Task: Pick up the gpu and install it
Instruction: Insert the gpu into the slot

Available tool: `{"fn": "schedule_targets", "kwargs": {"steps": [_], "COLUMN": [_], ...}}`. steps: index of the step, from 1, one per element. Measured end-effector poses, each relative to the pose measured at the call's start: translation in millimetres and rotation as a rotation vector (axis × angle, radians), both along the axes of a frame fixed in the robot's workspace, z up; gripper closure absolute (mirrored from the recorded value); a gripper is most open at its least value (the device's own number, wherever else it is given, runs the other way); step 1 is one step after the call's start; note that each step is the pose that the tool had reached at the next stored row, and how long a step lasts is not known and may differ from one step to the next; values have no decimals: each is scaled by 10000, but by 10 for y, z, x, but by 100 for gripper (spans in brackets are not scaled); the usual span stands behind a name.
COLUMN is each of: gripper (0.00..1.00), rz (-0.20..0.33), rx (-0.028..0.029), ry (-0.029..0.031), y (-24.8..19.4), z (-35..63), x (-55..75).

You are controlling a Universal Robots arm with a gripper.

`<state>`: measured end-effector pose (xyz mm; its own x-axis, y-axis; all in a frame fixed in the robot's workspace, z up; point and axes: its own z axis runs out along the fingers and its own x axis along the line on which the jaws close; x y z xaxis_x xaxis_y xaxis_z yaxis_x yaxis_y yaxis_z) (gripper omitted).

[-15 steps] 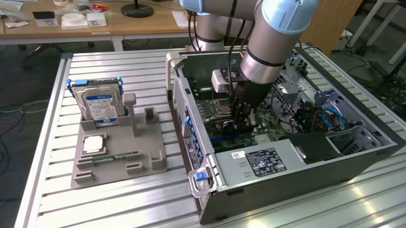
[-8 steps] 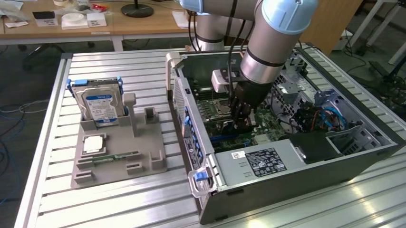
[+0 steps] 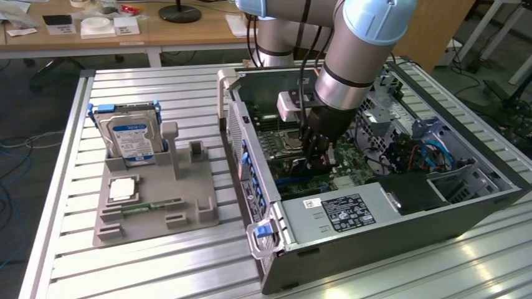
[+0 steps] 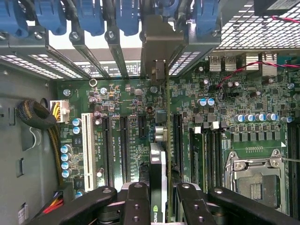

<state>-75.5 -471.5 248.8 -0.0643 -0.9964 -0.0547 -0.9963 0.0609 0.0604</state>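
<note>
The claw point(image 3: 319, 161) is shut tight on the gpu point(image 4: 158, 164), down inside the computer case point(image 3: 465, 205), middle right. Picking up is done; I cannot tell if it is pushed in.

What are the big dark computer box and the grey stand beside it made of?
The dark grey rectangular computer case looks like painted sheet metal: thin, stiff walls with folded edges. The pale grey slotted stand looks like matte plastic, perhaps printed: dull, blocky, no shine.

Slatted metal table point(image 3: 149, 261), glare on its near corner; wooden desk point(image 3: 191, 34) beyond its far edge; grey floor point(image 3: 25, 109), loose cables point(image 3: 15, 144).
</note>
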Motion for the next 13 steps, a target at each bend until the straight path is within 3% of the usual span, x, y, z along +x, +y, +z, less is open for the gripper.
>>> {"fn": "schedule_targets", "kwargs": {"steps": [13], "gripper": [73], "rz": [52], "rx": [1], "ry": [0], "y": [8], "z": [-12], "x": [0]}}
